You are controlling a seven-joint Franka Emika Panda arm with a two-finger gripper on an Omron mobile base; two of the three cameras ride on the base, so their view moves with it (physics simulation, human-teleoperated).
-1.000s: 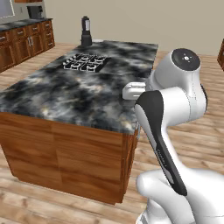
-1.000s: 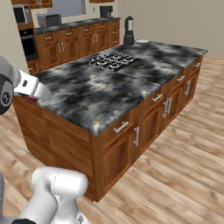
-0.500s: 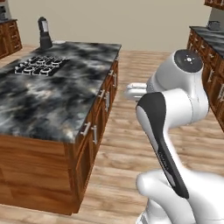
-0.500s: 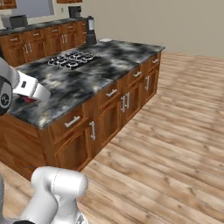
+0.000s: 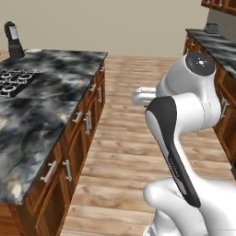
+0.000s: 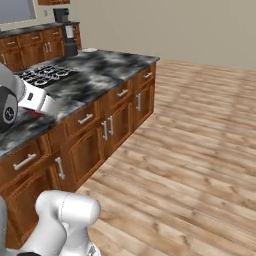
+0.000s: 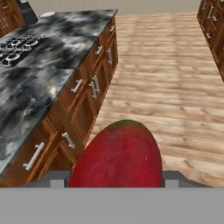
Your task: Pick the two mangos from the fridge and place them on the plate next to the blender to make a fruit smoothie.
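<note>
Far left, at the far end of the desk [image 5: 60, 87]: the blender [image 5: 14, 40], black base and dark jar, upright near the far edge. The same blender [image 6: 69, 41] shows in the right base view at the far left corner of the dark marbled top. Just right of it lies the plate [image 5: 33, 50], a thin white disc on the desk; the plate [image 7: 47, 14] also shows small and pale at the far end in the hand view. Nothing can be made out on it.

Nearer along the desk, a black stove grate [image 5: 11, 80] is set into the top, well apart from the blender. The wooden drawers and doors with pale bar handles [image 5: 85, 120] face the floor [image 5: 129, 152], which is light wood planking.

Centre, hand view: the deep red mango [image 7: 117, 158] sits right in front of the camera, with a small green patch at its far tip. The hand [image 7: 116, 177] is clenched around this mango, with a grey finger showing on each side of the fruit. It is held in the air above the floor, just right of the desk's near drawers.

Right: the white arm [image 5: 184, 120] folds upward above the floor. Beyond it, a second dark-topped counter [image 5: 216, 44] runs along the far right.
</note>
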